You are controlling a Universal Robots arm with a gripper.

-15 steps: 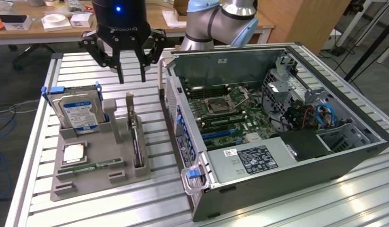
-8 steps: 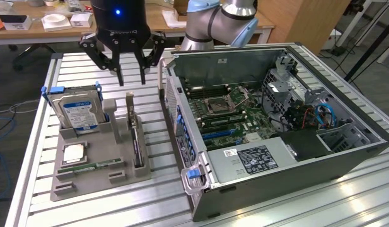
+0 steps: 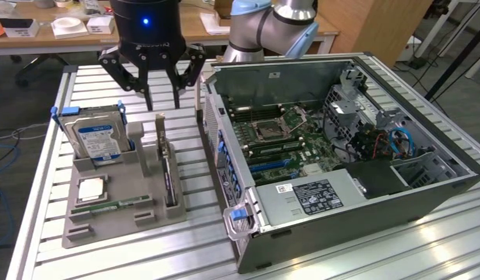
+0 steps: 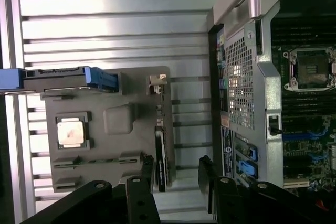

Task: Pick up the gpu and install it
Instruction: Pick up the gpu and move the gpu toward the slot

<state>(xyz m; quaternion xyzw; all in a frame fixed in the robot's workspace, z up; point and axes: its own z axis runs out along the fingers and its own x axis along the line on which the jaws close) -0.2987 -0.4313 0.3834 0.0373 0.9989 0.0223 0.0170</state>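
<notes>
The gpu (image 3: 169,175) is a thin dark card standing on edge in a slot of the grey holder (image 3: 150,201), its silvery bracket (image 3: 160,129) at the far end. In the wrist view the gpu (image 4: 161,158) shows edge-on as a narrow dark strip on the holder (image 4: 121,121). My gripper (image 3: 163,107) hangs open above the card's bracket end, well clear of it and holding nothing. In the wrist view one dark fingertip of the gripper (image 4: 176,169) lies over the card's edge and the other (image 4: 205,167) stands toward the case.
The open computer case (image 3: 248,230) lies at the exterior view's right of the holder, its motherboard (image 3: 283,137) with blue slots (image 3: 271,165) exposed. The holder also carries a hard drive (image 3: 100,139) in a blue frame, a processor (image 3: 90,188) and a memory stick (image 3: 111,204). The table is slatted aluminium (image 3: 185,251).
</notes>
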